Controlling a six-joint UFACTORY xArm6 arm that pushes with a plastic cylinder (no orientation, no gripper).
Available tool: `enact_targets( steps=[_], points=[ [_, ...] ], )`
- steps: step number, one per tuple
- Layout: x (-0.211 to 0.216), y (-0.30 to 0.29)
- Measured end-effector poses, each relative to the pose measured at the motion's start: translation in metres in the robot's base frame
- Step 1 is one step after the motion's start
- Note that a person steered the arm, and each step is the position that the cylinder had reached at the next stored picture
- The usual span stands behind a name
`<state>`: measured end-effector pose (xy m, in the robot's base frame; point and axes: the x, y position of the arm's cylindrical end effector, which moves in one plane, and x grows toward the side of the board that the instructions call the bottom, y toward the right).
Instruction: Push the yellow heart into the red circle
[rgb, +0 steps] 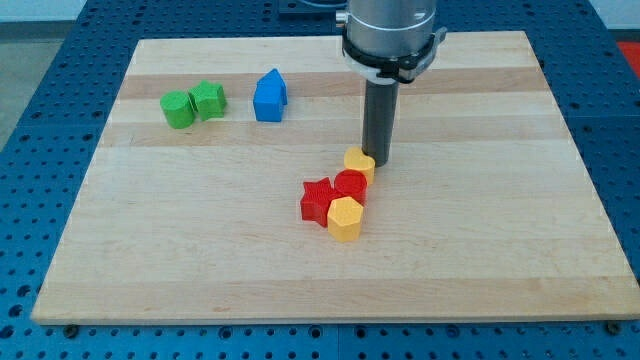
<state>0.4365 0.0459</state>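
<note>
The yellow heart (358, 162) lies near the board's middle, touching the red circle (351, 185) just below it. My tip (377, 158) stands right against the heart's right upper side. A red star (317, 200) touches the circle's left side. A yellow hexagon (345, 218) touches the circle from below.
A blue cube and a blue triangle just behind it sit at the upper left of centre. Two green blocks (178, 109) (209, 100) lie side by side at the upper left. The wooden board (500, 250) rests on a blue perforated table.
</note>
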Motion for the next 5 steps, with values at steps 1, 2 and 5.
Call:
enact_targets(
  steps=[1, 2, 5],
  points=[
    [0.009, -0.008],
    [0.015, -0.014],
    [-0.133, -0.068]
  ],
)
